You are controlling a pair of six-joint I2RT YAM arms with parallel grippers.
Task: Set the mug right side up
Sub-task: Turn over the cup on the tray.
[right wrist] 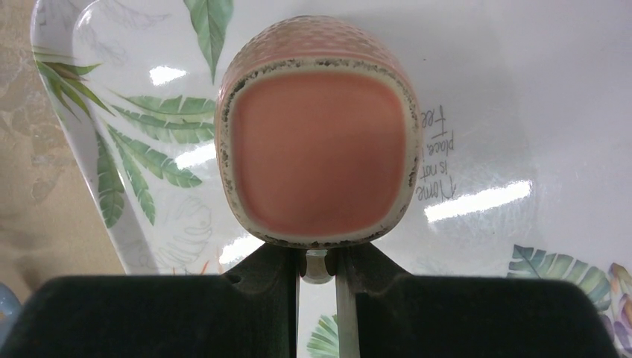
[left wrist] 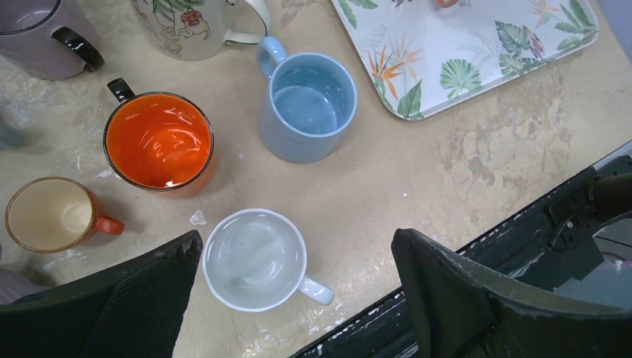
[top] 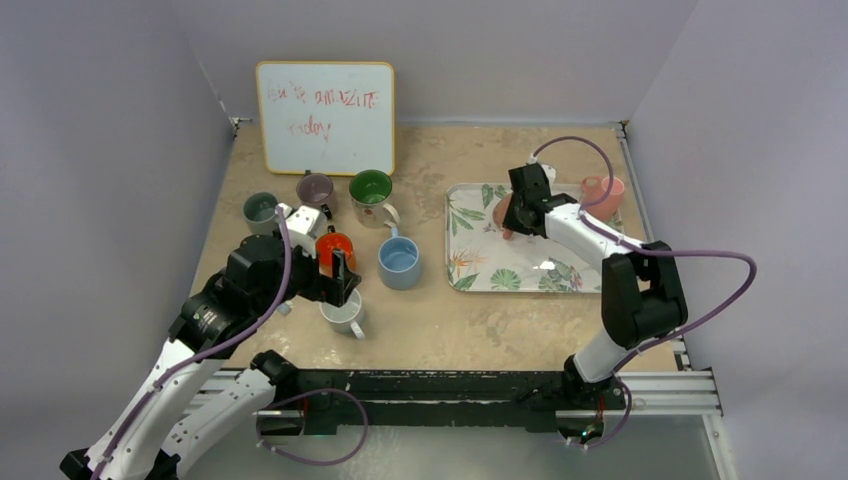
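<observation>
The mug [right wrist: 317,142] is pink with a dimpled wall, and one squared, speckle-edged end of it faces the right wrist camera. My right gripper [right wrist: 318,261] is shut on its pale handle and holds it tilted over the leaf-print tray [right wrist: 477,112]. From above, the mug [top: 503,212] shows just left of the right gripper [top: 515,215], over the tray's far left part [top: 520,270]. My left gripper [left wrist: 298,239] stands wide open above an upright white mug [left wrist: 256,259], with nothing between its fingers.
Upright mugs stand left of the tray: blue [top: 399,262], orange [top: 334,245], green-lined [top: 371,190], purple [top: 315,188], grey-green [top: 261,208] and white [top: 343,312]. Another pink mug [top: 603,195] sits at the tray's far right. A whiteboard [top: 325,117] leans against the back wall.
</observation>
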